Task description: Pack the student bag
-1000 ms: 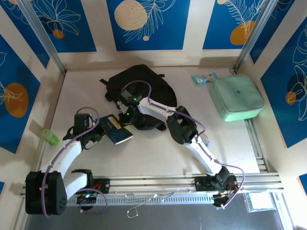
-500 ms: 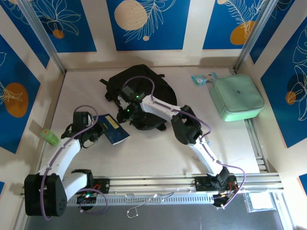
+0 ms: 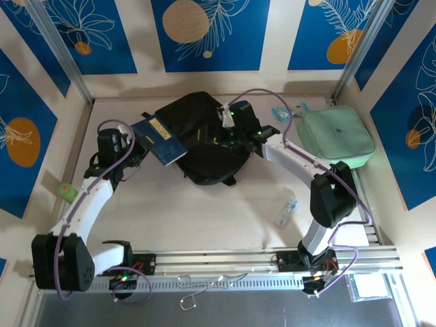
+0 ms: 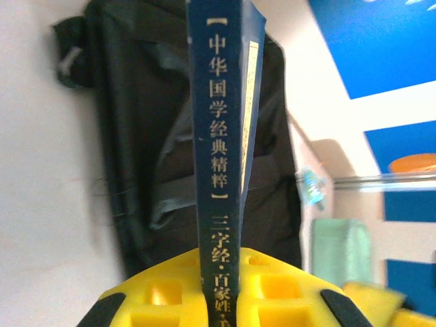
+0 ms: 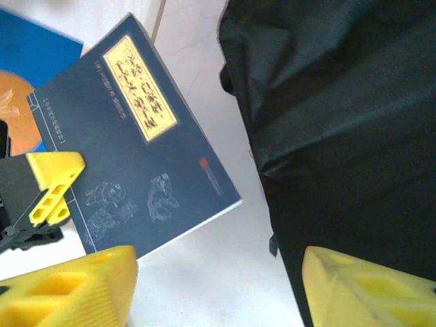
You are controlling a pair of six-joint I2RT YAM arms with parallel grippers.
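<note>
Fingertips of the left gripper are clamped on a dark blue book, as I read the overhead view. The book is held tilted in the air over the left edge of the black backpack. That bag lies flat at the far middle of the table. My right gripper hangs above the bag's far right part; from above I cannot tell how its fingers stand. A mint-green zip case rests well off to the right, with a small teal packet just beside it. A green bottle stands near the left wall, and a small clear bottle lies by the right arm.

On the left wrist camera, the yellow fingers pinch the book by its spine, gold Chinese lettering facing me. The backpack is right behind it, and the mint case is blurred further back.

On the right wrist camera, the yellow fingers of the right gripper are spread wide with nothing between them. They stand above the backpack's edge and bare table. The book's cover shows to the left, with a left finger on it.
</note>
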